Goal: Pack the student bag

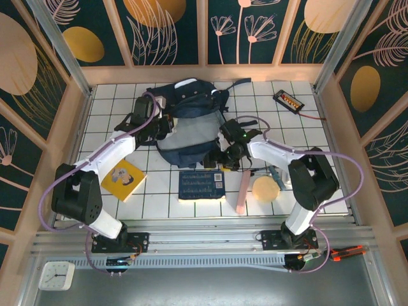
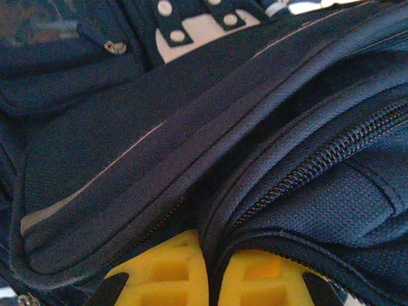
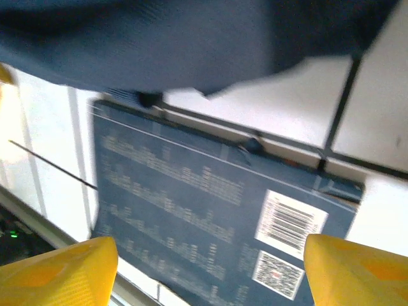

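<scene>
Nearest the arm bases, four loose articles lie on the tiled table (image 1: 159, 205) outside the bag: a yellow book (image 1: 124, 180) at the left, a flat navy printed book (image 1: 202, 185) in the middle, then a long pink item (image 1: 243, 191) and a round tan object (image 1: 264, 189) to the right. The right gripper (image 3: 207, 274) hangs just above the navy book, jaws well apart with nothing between them. Its wrist view shows the book's barcode face below and the bag's edge across the top. Beyond this row the student bag (image 1: 188, 118) lies at the middle of the table. The left gripper (image 2: 207, 280) is clamped on a fold of the bag's fabric beside a zipper track (image 2: 319, 159), apparently holding the opening. Whether anything is already inside cannot be told. At the far right a small black device (image 1: 288, 100) with an orange strip lies well apart from the bag. Judgement: packing is at an early stage. The bag is held, no article is in hand, at least four remain to load, and the navy book is the likely next one.
</scene>
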